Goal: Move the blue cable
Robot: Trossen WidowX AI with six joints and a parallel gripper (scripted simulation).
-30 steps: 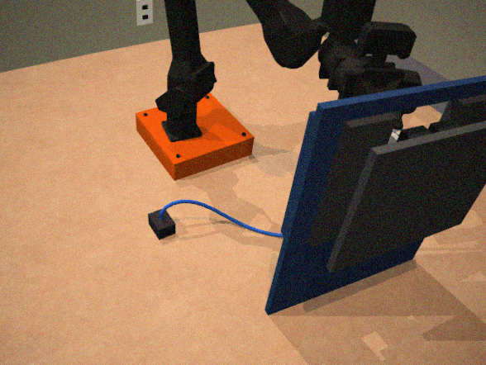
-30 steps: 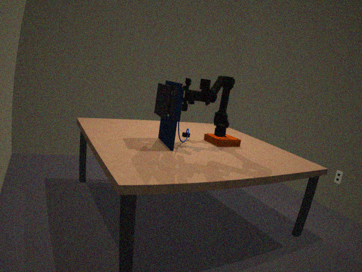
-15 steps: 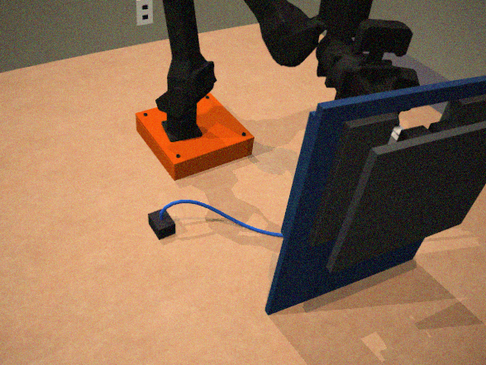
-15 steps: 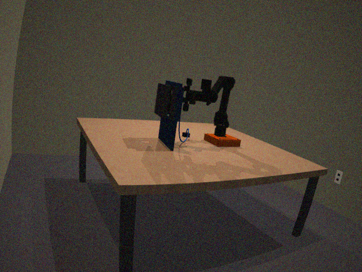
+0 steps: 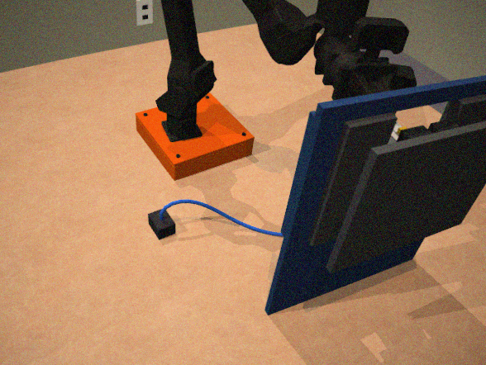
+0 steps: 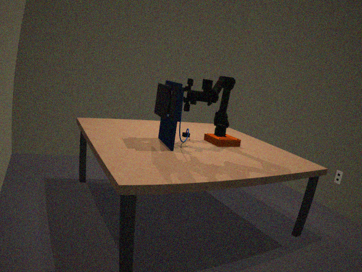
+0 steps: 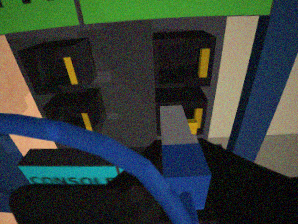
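Gripper's point(image 7: 182, 175) pinched on the blue plug point(image 7: 185, 165), down right of center in the wrist shot, with dark ports above it. Blue cable point(image 5: 225, 215) point(image 6: 180, 130) point(image 7: 95, 145) sweeps in from the left edge there. Up top, it runs from a little black block point(image 5: 162, 225) point(image 6: 186, 135), left of center, over to the blue panel point(image 5: 302, 198) point(image 6: 167, 132). Can't tell if the plug's seated, folks.

Wrist view: close behind the jaws, facing the ports.
Top looks down from beyond them; exterior, farthest, side-on; both share the orange base point(image 5: 231, 150) point(image 6: 222, 142).
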